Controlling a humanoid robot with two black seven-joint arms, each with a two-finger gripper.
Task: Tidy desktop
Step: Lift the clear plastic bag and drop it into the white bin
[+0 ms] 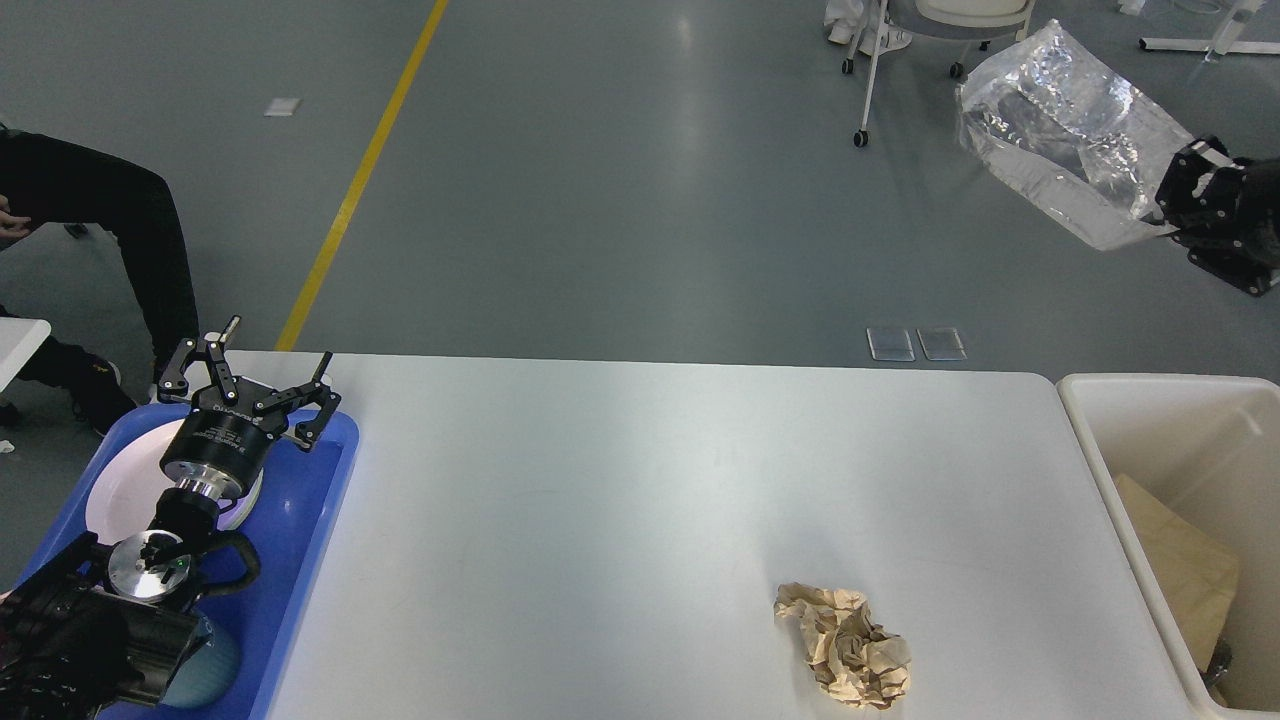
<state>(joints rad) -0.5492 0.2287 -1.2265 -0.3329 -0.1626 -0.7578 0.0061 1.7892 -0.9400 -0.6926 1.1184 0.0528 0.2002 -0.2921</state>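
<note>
The desktop (620, 500) fills the lower middle of the head view, a wide white top with rounded far corners, and everything else can be placed against it; on its near right part lies a crumpled wad of brown paper (843, 645), resting on the surface and touching nothing else. Just off the desktop's left edge sits a blue tray (322, 490), which holds a white plate (120, 490); the left gripper (248, 385) hangs over the tray's far end, near the desktop's far left corner, its two fingers spread apart with nothing between them. Against the desktop's right edge stands a cream-white bin (1100, 450), with a piece of brown cardboard (1180, 570) inside it. Well beyond the desktop's far right corner, above the grey floor, the right gripper (1175, 200) pinches the edge of a clear crinkled plastic bag (1065, 130), which hangs in the air away from the desktop and the bin. Far behind the desktop, a yellow line (365, 170) runs across the floor; a seated person's dark-trousered leg (140, 230) shows beyond the desktop's left side.
</note>
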